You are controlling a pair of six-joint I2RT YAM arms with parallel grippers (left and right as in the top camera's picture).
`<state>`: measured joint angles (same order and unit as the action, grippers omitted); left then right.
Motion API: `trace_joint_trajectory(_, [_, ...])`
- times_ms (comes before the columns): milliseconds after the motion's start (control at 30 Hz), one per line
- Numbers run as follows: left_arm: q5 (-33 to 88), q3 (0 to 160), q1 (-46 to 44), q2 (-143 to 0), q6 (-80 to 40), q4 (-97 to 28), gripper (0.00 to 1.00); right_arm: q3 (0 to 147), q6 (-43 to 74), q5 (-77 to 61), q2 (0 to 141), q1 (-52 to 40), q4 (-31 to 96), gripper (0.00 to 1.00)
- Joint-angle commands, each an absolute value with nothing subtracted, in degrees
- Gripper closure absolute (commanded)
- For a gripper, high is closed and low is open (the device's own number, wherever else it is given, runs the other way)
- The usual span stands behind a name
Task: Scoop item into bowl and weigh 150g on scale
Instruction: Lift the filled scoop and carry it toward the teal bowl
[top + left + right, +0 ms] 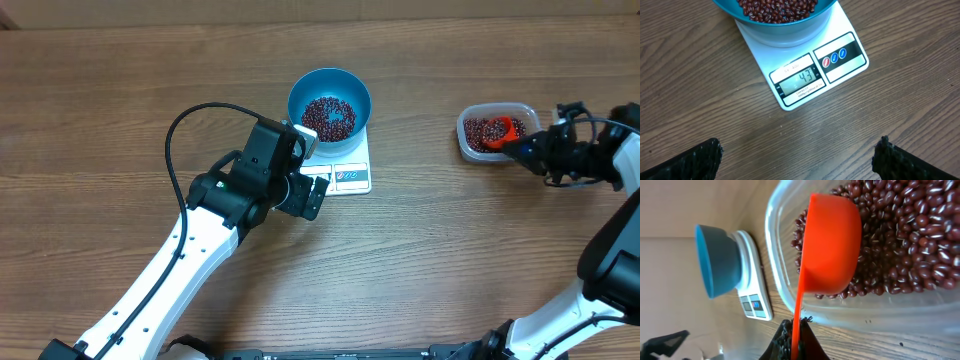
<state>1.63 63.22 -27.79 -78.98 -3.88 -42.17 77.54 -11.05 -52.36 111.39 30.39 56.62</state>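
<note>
Over by the tabletop's right edge, the right fingers [781, 342] are clamping the orange scoop [832, 245] by its handle, holding it in the clear tub [464, 138] of beans [328, 117]. The bowl [330, 82] is sitting on the scale [350, 175] near the far edge's middle, with the left fingers [692, 160] hanging wide apart beside it. I'm guessing that thin handle could be twisting mid-carry, spilling beans across the tabletop.

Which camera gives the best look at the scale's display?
The left wrist view: the scale sits close and its display reads 43. Overhead, the left gripper partly covers the display. The right wrist view shows the scale small and sideways, display unreadable.
</note>
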Motion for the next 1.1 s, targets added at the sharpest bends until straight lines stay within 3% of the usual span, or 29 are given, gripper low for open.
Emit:
trace_joint_trajectory(0, [1.5, 63.0, -28.3, -79.1, -2.6, -42.1, 0.00, 77.2, -15.6, -58.4, 111.7, 32.1, 58.1, 0.96])
trace_joint_trajectory(567, [1.5, 63.0, -28.3, -79.1, -2.6, -42.1, 0.01, 77.3, -21.7, -64.9, 111.7, 33.7, 65.8, 0.96])
trace_joint_trajectory(1067, [1.5, 63.0, -28.3, -79.1, -2.6, -42.1, 0.00, 81.4, -21.0, -70.8, 109.8, 22.1, 67.4, 0.96])
